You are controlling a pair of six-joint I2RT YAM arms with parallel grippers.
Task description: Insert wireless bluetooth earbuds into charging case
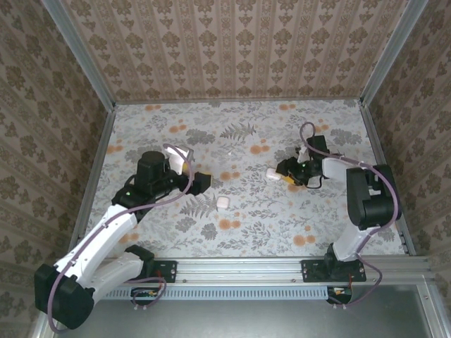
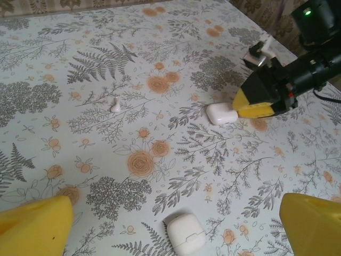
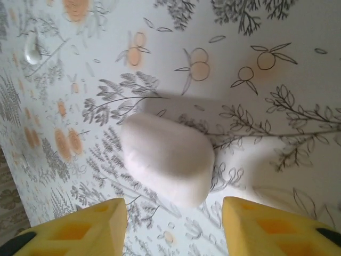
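The charging case (image 1: 271, 174), a glossy white pebble, lies closed on the floral table (image 1: 239, 232). In the right wrist view the charging case (image 3: 168, 157) sits just beyond my open right gripper (image 3: 173, 234), roughly centred between its yellow fingers (image 3: 74, 229), untouched. In the left wrist view the charging case (image 2: 221, 113) lies beside the right gripper (image 2: 240, 105). One white earbud (image 2: 114, 105) lies loose on the table, and the same earbud (image 3: 33, 53) is far off at the upper left. My left gripper (image 1: 204, 182) is open, holding nothing.
A smaller, squarer white piece (image 1: 223, 203) with a lid seam lies near the table's middle; in the left wrist view the same piece (image 2: 185, 233) is between the left fingers (image 2: 34, 226). Patterned walls and metal rails enclose the table.
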